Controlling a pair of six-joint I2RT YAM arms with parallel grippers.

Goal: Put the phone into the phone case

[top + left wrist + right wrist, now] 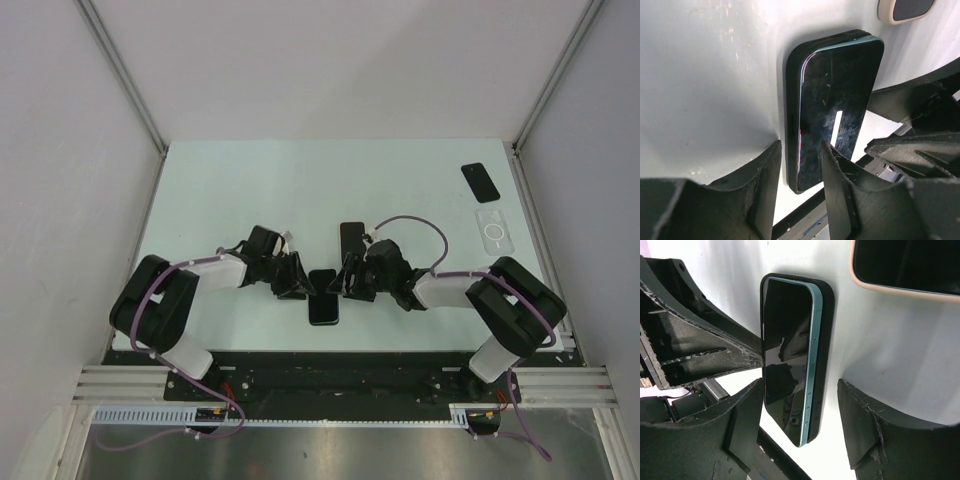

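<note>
Top external view first: the phone (323, 297) lies flat on the table (220, 190) with its long axis running 12 to 6, right between the two arms. The left gripper (300, 284) sits at its 9 o'clock and the right gripper (347, 281) at its 3. Both are about equally near, so either could take the next push. A second phone (351, 240) is just off at 1 o'clock, and a clear case (493, 229) is well apart toward the far right.

Left wrist view: the phone (832, 105) stretches from 7 o'clock up to 1, lying on a black case (792, 90) whose rim shows along the 9 o'clock side. The jaws are partly open, with the 3 o'clock finger over the phone's near end, not pinching anything.

Right wrist view: the long axis here is roughly 12 to 6, dead ahead of the jaws. The phone's teal side edge shows beside the black case (827, 330) rim on the 3 o'clock side. I'd guess that edge isn't fully seated, though it's hard to be sure from this angle. The jaws are released, with bare table between the 3 o'clock finger and the case. The 9 o'clock finger is right by the phone's edge, and I can't tell if it touches.

So my take is that the next move is a press down along that raised long edge.
</note>
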